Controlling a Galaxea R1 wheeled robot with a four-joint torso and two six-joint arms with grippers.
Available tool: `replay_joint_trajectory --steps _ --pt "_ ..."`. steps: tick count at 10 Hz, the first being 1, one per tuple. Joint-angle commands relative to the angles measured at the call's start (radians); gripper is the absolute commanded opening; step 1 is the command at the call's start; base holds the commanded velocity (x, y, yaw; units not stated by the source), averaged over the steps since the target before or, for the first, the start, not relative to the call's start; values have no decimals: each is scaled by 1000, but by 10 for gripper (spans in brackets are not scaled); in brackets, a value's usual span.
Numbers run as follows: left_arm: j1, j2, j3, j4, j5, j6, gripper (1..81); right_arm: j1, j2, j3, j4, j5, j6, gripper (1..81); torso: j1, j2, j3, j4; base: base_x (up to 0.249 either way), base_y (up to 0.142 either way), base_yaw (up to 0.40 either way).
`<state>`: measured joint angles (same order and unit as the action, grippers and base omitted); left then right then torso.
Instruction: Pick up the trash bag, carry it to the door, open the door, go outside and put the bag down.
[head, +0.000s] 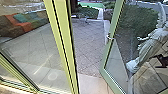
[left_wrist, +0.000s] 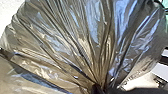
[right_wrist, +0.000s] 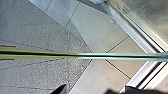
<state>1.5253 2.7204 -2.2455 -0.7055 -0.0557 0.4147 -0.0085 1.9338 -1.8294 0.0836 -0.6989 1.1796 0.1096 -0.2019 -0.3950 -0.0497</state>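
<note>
As folds (left_wrist: 77, 47) converge, trash bag (left_wrist: 57, 37) tapering to neck (left_wrist: 101, 81), long axis unclear

We see grey paving (head: 88, 45) crossed by diagonal joints, with a smoother, paler strip (head: 91, 81) along its near side. On the far part stands something thin-legged (head: 86, 18), too blurred for us to name. In the right wrist view, we find a small round disc (right_wrist: 112, 21) on pale slabs.

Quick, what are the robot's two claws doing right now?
Left claw: closed, gripping the trash bag where it bunches together.
Right claw: open, holding nothing.
</note>
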Motion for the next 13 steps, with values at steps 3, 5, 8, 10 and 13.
replay_joint_trajectory --steps 3,5,8,10,13 --pt "3 -14 23 0 99 3 10 116 -11 -4 -28 -21 -15 811 0 0 0 0 0 0 0" --pt "3 -16 23 0 99 -1 10 100 43 7 -33 -34 -15 811 0 0 0 0 0 0 0" --pt "2 -14 23 -2 99 -2 10 38 145 41 -47 -34 -15 811 0 0 0 0 0 0 0" --pt "2 -16 23 -3 99 -2 10 -8 194 49 -48 -30 -15 811 0 0 0 0 0 0 0" --pt "0 -14 23 -2 99 -2 10 -123 236 91 -48 -11 -15 811 0 0 70 0 0 0 0"
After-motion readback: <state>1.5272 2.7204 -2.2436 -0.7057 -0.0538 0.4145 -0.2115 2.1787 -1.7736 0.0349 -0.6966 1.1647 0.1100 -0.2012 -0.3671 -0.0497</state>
